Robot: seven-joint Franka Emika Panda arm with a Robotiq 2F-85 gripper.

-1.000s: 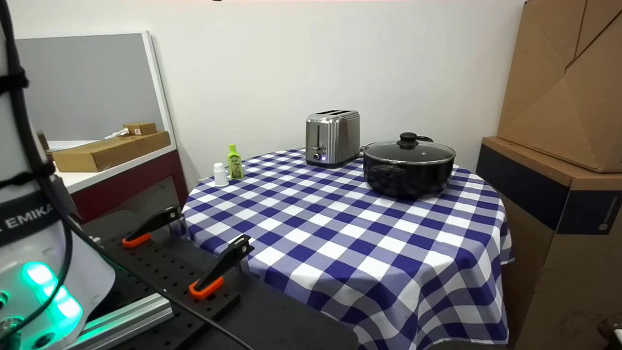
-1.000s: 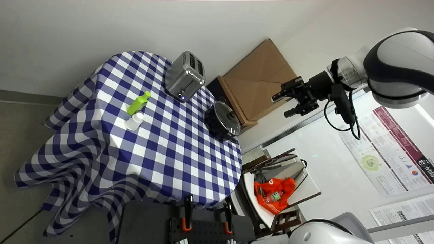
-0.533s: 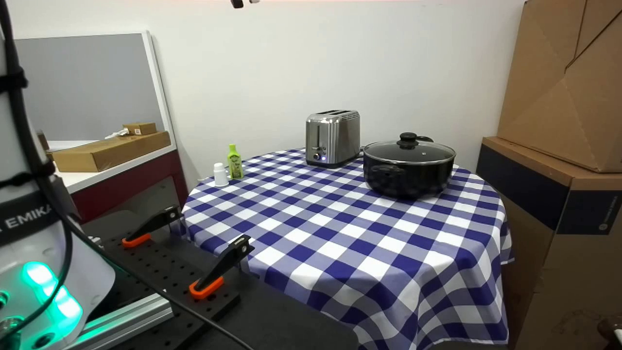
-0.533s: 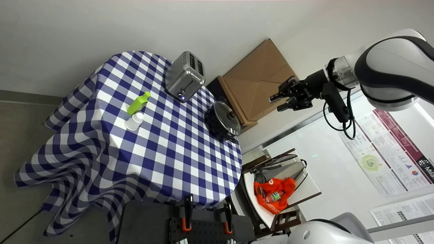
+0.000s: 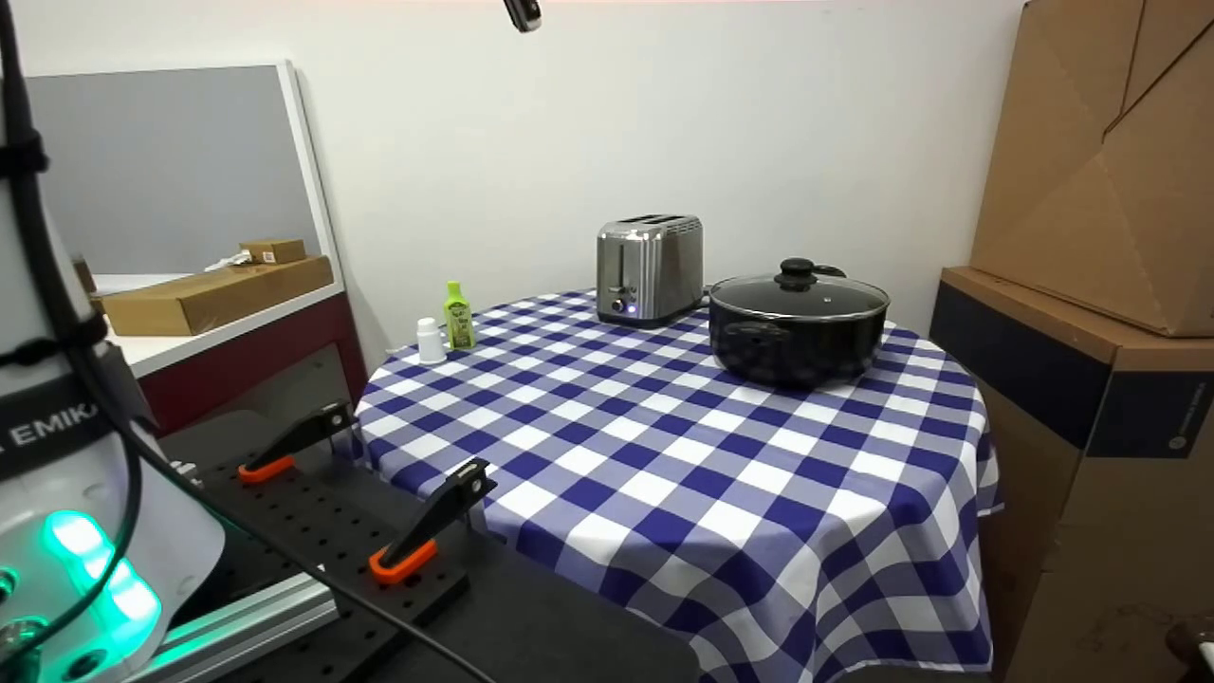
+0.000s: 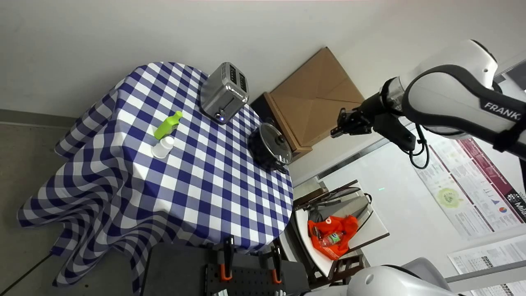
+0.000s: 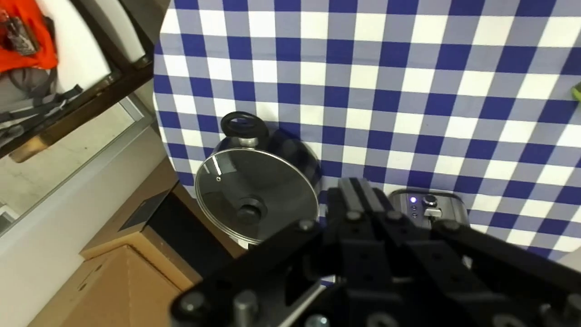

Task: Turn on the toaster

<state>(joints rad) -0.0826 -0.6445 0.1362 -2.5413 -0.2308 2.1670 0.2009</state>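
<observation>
The silver toaster (image 5: 651, 270) stands upright on the checked cloth toward the wall. Its front panel (image 7: 453, 206) shows in the wrist view, with a lit bluish light (image 7: 413, 200) beside a round knob (image 7: 430, 200). The lever (image 7: 433, 212) sits low on that panel, close to the knob. My gripper (image 7: 355, 181) is shut, its fingers pressed together with nothing between them. High above the table, the gripper (image 6: 336, 132) is well apart from the toaster; only its tip (image 5: 524, 17) enters at the top of an exterior view. Gripper links hide the toaster's upper part in the wrist view.
A black lidded pot (image 5: 797, 332) stands right beside the toaster. Across the checked table (image 5: 645, 489) are a green bottle (image 5: 460, 321) and a white bottle (image 5: 431, 343). Cardboard boxes (image 5: 1091, 190) rise behind the pot's side, and a wall (image 5: 806, 123) backs the table.
The gripper has gone from open to shut on nothing. The arm has swung toward the table, its fingertips coming lower and further right in an exterior view. Toaster and pot have stayed put.
</observation>
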